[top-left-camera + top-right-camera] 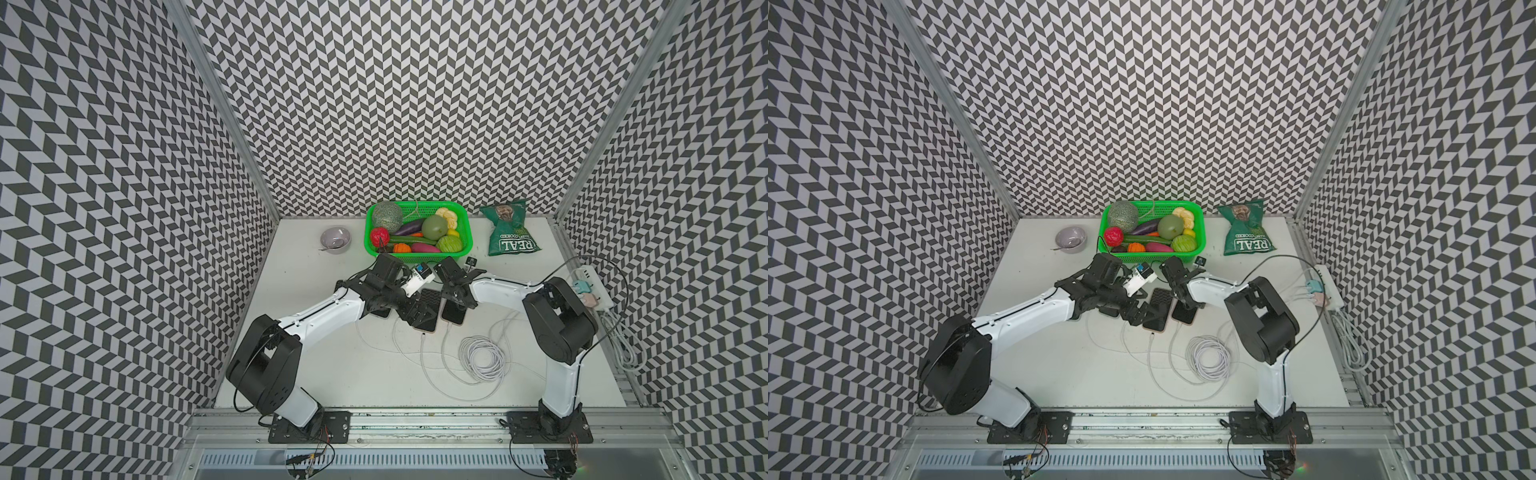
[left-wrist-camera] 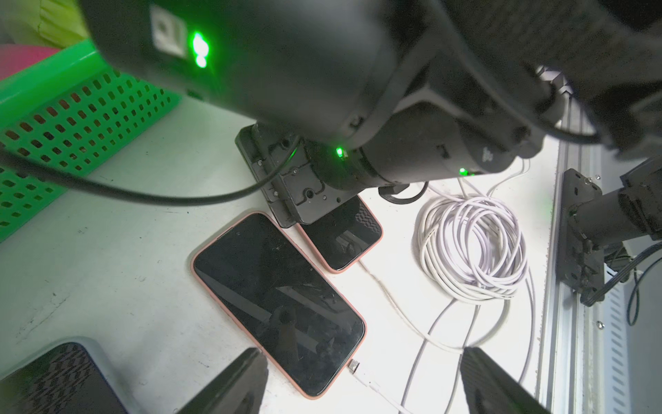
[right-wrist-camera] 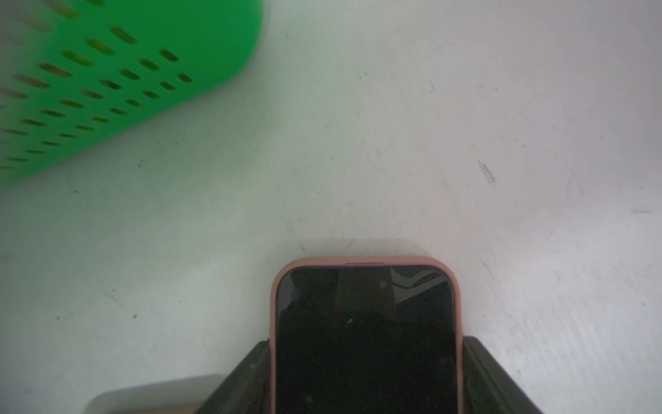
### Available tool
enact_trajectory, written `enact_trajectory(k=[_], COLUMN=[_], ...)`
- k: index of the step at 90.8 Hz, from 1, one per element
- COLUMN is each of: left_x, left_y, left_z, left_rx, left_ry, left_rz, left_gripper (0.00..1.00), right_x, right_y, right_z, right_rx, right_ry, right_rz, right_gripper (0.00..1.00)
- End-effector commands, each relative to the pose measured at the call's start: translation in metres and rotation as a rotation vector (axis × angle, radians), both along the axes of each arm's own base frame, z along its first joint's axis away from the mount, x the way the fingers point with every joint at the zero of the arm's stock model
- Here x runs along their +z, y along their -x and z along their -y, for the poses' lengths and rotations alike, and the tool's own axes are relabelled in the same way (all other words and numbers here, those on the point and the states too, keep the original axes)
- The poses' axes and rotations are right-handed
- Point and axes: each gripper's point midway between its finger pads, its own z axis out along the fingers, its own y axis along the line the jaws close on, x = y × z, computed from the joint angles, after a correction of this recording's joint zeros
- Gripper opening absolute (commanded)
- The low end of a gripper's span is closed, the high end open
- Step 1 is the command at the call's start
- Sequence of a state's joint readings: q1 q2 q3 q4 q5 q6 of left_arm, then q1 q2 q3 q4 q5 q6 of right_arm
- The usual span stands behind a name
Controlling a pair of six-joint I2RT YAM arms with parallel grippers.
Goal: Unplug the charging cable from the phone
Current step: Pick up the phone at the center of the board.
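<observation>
**Pink-cased phone [image 3: 365, 297] clamped in the right tool [image 3: 365, 344]**

The right tool grips this phone by its long edges, flat on the tabletop [image 3: 430, 143]; its white cable [image 2: 379, 283] joins the end behind the tool. The left tool [image 2: 361, 353], fingers [image 2: 236, 387] wide apart, hovers over a second phone [image 2: 279, 301], whose loose plug [image 2: 354, 365] lies between those fingers.

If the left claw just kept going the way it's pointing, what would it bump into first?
Probably the white cable's plug, lying beside the end of the pink-cased phone, between the fingers of the open left gripper. Depth is unclear, so the phone's edge could come first.
</observation>
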State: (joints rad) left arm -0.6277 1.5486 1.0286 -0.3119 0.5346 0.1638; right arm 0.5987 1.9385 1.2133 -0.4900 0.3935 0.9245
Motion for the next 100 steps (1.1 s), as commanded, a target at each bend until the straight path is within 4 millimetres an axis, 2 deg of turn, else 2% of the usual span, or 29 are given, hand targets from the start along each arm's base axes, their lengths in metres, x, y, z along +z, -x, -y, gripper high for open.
enact_trajectory(k=[1,27,68,100], left_x=[0.006,0.006,-0.001,0.003], left_y=[-0.007,-0.013,-0.001,0.022], left_z=[0.002,0.008,0.031,0.053], left_rx=[0.006,0.002,-0.046,-0.140], left_ry=[0.007,-0.001,-0.001,0.044], left_rz=[0.017,0.023,0.003,-0.048], left_gripper=[0.89,0.89,0.83,0.81], right_x=[0.005,0.050,0.117,0.146], right_y=[0.015,0.011,0.009,0.009], right_z=[0.008,0.012,0.013,0.013], right_rx=[-0.012,-0.034,-0.056,-0.063], right_ry=[0.000,-0.039,-0.130,-0.201], right_rz=[-0.042,0.055,0.195,0.280], right_gripper=[0.00,0.00,0.00,0.00])
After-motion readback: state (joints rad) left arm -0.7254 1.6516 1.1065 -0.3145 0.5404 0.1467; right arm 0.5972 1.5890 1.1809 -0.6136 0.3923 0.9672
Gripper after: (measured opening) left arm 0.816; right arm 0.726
